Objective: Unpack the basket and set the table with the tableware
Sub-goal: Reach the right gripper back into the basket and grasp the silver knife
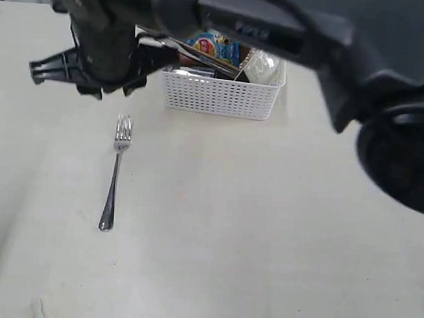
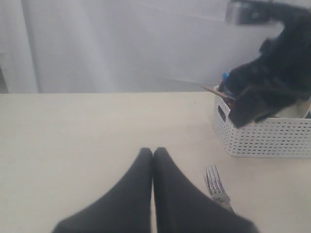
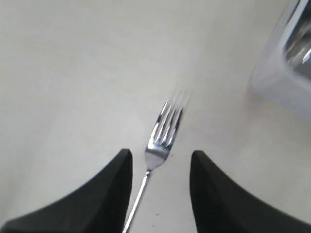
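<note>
A steel fork (image 1: 116, 172) lies on the cream table (image 1: 265, 225), its tines toward the white perforated basket (image 1: 222, 96). My right gripper (image 1: 34, 70) reaches across from the right and hangs open above the fork. In the right wrist view the fork (image 3: 165, 128) lies on the table between the spread jaws of the right gripper (image 3: 160, 154), untouched. My left gripper (image 2: 153, 151) is shut on nothing, high over the table with the fork (image 2: 216, 187) beside it; it is out of the exterior view. The basket holds steel pieces (image 1: 202, 56) and something pale (image 1: 265, 66); other utensils stick out of it.
A blue chip bag (image 1: 213, 45) stands in the basket. The right arm's dark body (image 1: 330, 37) crosses the top of the exterior view and hides part of the basket. In the left wrist view that arm (image 2: 277, 73) hangs over the basket (image 2: 272, 141).
</note>
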Robot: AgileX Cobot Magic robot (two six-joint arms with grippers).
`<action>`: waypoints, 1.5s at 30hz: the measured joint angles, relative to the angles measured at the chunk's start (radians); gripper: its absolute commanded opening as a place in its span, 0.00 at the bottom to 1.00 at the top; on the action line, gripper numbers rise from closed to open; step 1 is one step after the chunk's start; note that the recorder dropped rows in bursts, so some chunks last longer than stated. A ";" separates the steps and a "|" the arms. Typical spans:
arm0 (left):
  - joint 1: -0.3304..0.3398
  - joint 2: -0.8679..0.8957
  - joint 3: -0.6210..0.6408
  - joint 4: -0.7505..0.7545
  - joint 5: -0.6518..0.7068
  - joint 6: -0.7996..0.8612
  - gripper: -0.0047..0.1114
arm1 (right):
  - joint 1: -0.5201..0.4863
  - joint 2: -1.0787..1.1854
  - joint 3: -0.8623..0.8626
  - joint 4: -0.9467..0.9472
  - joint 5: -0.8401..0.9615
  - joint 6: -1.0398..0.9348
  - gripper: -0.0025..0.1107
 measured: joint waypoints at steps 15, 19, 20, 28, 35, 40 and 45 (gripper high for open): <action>0.000 0.000 0.000 0.000 0.000 0.000 0.04 | -0.262 -0.094 0.000 -0.065 -0.034 -0.695 0.36; 0.000 0.000 0.000 0.000 0.000 0.000 0.04 | -0.295 -0.041 0.000 0.014 -0.078 -0.817 0.36; 0.000 0.000 0.000 0.000 0.000 0.000 0.04 | -0.305 -0.028 0.000 0.047 -0.083 -0.844 0.36; 0.000 0.000 0.000 0.000 0.000 0.000 0.04 | -0.364 0.057 0.000 0.164 -0.099 -0.994 0.42; 0.000 0.000 0.000 0.000 0.000 0.000 0.04 | -0.376 0.099 0.000 0.170 -0.152 -1.019 0.42; 0.000 0.000 0.000 0.000 0.000 0.000 0.04 | -0.381 0.119 0.000 0.183 -0.185 -1.019 0.42; 0.000 0.000 0.000 0.000 0.000 0.000 0.04 | -0.385 0.146 0.000 0.185 -0.234 -1.024 0.36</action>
